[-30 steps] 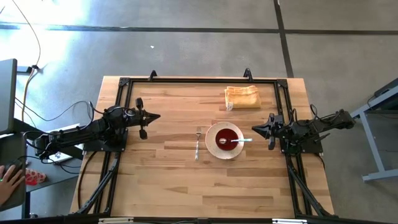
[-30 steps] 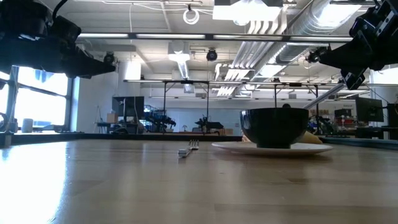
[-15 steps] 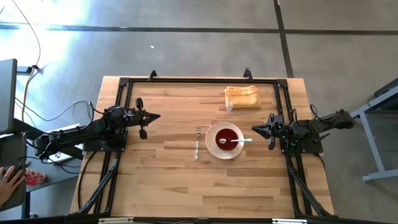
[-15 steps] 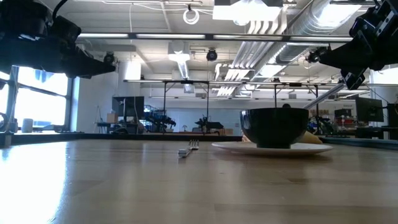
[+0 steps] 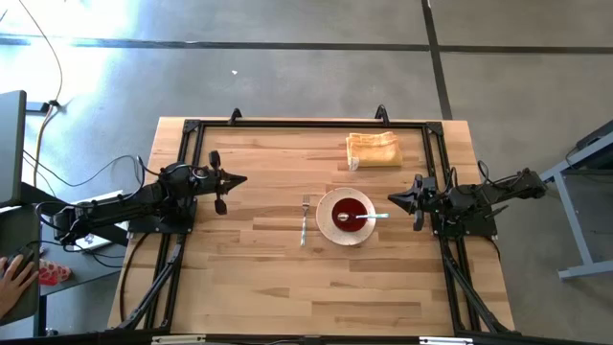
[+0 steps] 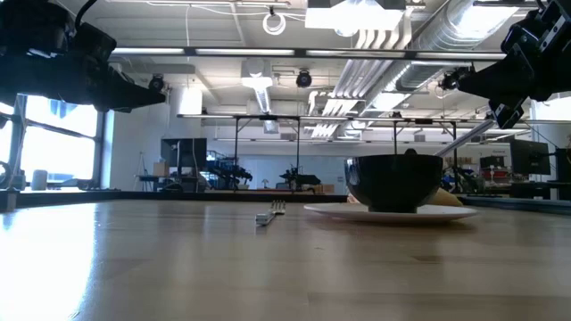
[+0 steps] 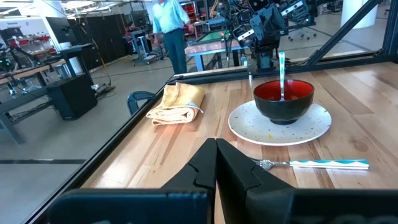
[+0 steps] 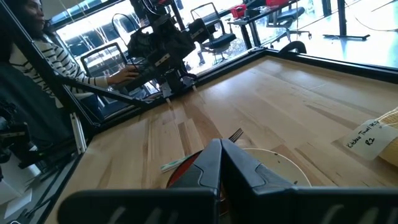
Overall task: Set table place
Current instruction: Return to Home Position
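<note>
The cream speckled plate lies flat on the wooden table, right of centre. The red bowl stands on the plate. The spoon has its bowl end inside the red bowl and its handle leaning on the rim, pointing right. The fork lies flat on the table just left of the plate. My left gripper is shut and hovers over the table's left side. My right gripper is shut and hovers right of the plate. In the left wrist view the plate, bowl and fork show.
A folded tan cloth lies near the table's far edge, right of centre. A black rail frame runs around the table. A person's hand shows at a side stand beyond the table's left edge. Bare wood lies along the near side.
</note>
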You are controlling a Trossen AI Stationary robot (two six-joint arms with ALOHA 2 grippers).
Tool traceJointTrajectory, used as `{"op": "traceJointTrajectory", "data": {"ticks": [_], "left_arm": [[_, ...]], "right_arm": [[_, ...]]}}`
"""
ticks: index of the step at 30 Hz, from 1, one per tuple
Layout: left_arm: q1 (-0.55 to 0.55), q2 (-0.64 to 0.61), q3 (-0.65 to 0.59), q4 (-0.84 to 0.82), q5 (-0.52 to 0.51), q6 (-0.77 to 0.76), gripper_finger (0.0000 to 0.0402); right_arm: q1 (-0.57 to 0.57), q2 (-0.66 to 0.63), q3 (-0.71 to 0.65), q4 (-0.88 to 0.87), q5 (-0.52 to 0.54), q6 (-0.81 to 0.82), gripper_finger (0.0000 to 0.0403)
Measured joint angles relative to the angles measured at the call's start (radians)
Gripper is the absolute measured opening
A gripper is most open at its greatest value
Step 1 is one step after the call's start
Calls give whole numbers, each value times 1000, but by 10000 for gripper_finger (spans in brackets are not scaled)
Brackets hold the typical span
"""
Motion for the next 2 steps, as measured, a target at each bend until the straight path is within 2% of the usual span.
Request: {"op": "traceJointTrajectory", "data": {"ticks": [2], "left_arm": [[0,0,0,0,0,0,1]], "right_arm": [[0,0,0,0,0,0,0]]}}
